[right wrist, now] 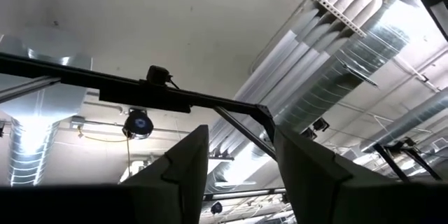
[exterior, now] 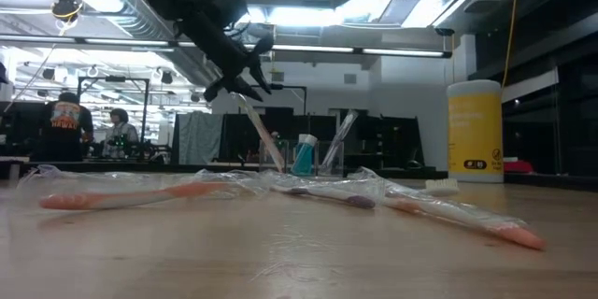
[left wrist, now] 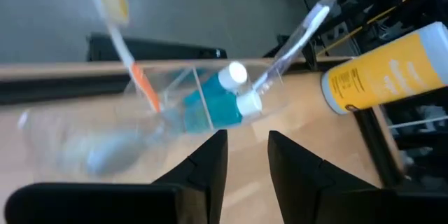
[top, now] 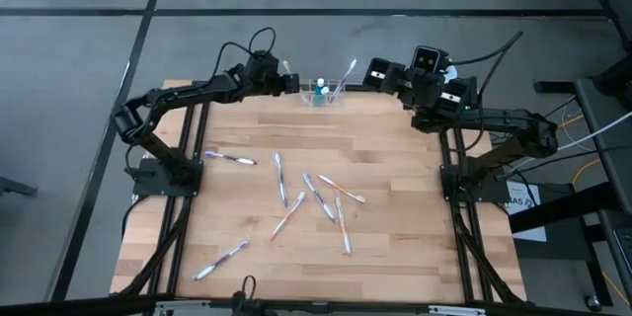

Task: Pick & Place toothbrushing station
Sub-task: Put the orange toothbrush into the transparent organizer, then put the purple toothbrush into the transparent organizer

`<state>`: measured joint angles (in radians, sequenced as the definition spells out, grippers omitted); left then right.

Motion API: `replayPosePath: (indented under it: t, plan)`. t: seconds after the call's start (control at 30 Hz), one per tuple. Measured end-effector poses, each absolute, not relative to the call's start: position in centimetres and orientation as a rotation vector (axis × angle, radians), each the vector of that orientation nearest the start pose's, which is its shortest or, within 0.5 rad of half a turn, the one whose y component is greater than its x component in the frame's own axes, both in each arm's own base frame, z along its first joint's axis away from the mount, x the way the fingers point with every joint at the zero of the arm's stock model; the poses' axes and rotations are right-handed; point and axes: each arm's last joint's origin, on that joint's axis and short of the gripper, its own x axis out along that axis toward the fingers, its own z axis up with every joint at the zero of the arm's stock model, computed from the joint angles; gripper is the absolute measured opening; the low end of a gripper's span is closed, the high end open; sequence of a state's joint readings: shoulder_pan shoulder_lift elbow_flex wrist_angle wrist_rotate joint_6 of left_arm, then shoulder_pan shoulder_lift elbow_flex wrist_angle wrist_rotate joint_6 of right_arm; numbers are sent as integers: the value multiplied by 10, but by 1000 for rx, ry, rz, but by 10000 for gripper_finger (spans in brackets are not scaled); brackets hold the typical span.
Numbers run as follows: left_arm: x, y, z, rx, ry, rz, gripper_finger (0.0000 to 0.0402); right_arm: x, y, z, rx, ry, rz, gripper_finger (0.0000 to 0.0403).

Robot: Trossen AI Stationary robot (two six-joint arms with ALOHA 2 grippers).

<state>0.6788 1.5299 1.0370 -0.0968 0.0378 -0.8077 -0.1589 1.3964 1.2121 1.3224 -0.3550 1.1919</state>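
The toothbrushing station (top: 321, 94), a low see-through holder, stands on its base at the table's far edge. In it are blue tubes (left wrist: 224, 101), an orange-necked toothbrush (left wrist: 140, 80) and a wrapped white one (left wrist: 297, 35), both leaning out over its rim. My left gripper (top: 294, 85) hovers just left of the holder (left wrist: 182, 98), slanting down at it. Its fingers (left wrist: 248, 161) are open with nothing between them. In the low view it (exterior: 257, 82) hangs above the holder (exterior: 313, 159). My right gripper (top: 370, 71) is raised right of the holder, open (right wrist: 241, 164), and points at the ceiling.
Several wrapped toothbrushes (top: 316, 197) lie scattered over the middle and near left of the wooden table (top: 415, 247). A yellow cylinder with a white top (exterior: 475, 131) stands right of the holder at the far edge. The table's near right part is bare wood.
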Motion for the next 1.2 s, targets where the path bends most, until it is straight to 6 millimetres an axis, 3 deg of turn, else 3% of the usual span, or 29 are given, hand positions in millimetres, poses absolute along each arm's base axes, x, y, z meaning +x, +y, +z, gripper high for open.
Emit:
replayPosePath:
  t: [0.23, 0.4, 0.63, 0.8, 1.2]
  plan:
    - [259, 192, 254, -967, 378, 776, 95, 263, -32, 465, 779, -844, 783, 166]
    - [251, 191, 245, -912, 482, 913, 95, 263, -32, 465, 785, -852, 776, 166]
    - [235, 212, 246, -845, 438, 1055, 95, 263, -33, 465, 795, -861, 768, 166]
    - [231, 229, 248, -836, 367, 1011, 95, 263, -33, 465, 797, -861, 769, 166]
    - [259, 231, 232, -846, 326, 859, 95, 263, -33, 465, 795, -861, 768, 166]
